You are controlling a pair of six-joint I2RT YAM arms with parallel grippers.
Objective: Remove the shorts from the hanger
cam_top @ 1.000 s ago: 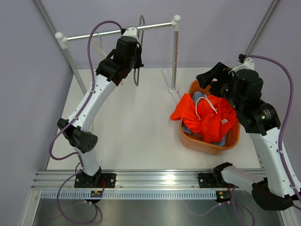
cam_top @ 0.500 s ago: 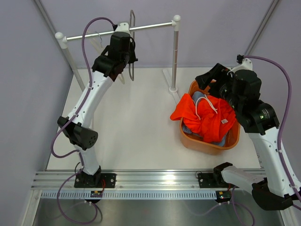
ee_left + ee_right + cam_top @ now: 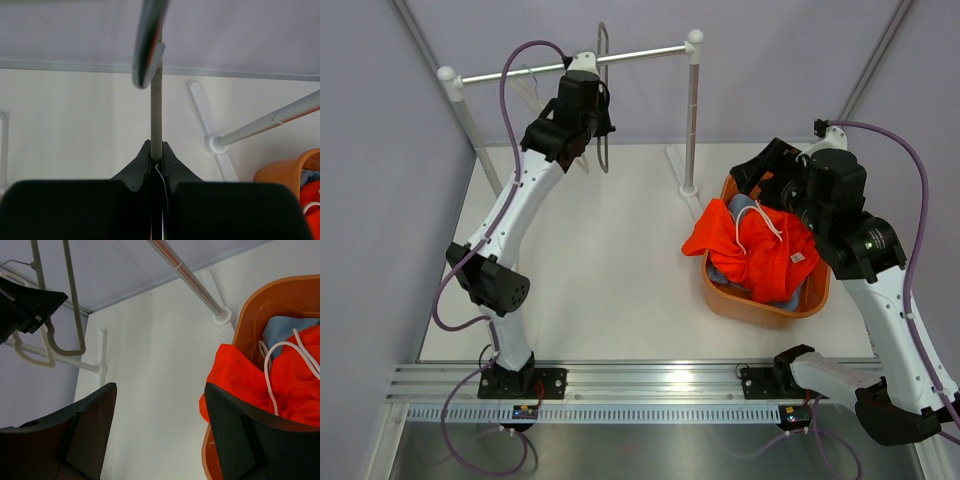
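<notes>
The bare grey hanger (image 3: 603, 150) stands upright, crossing the rail (image 3: 500, 74). My left gripper (image 3: 597, 118) is shut on it. In the left wrist view the jaws (image 3: 156, 150) pinch the hanger's thin bar (image 3: 156, 110). The orange shorts (image 3: 760, 250) with a white drawstring lie heaped in the orange basket (image 3: 760, 308), over the light blue shorts (image 3: 744, 207). My right gripper (image 3: 760, 172) hangs open and empty above the basket's far left rim. In the right wrist view (image 3: 160, 410) the orange shorts (image 3: 240, 385), the blue shorts (image 3: 282, 332) and the hanger (image 3: 75, 320) show.
The white rail stand has an upright post (image 3: 691, 110) with a foot just left of the basket, and a left post (image 3: 465, 120). A second pale hanger (image 3: 527, 88) hangs on the rail left of my left gripper. Grey walls close in the table on three sides.
My left gripper has carried the grey hanger a little to the left, along the rail, then almost stopped. My right gripper has shifted slightly left. The shorts have not moved.
</notes>
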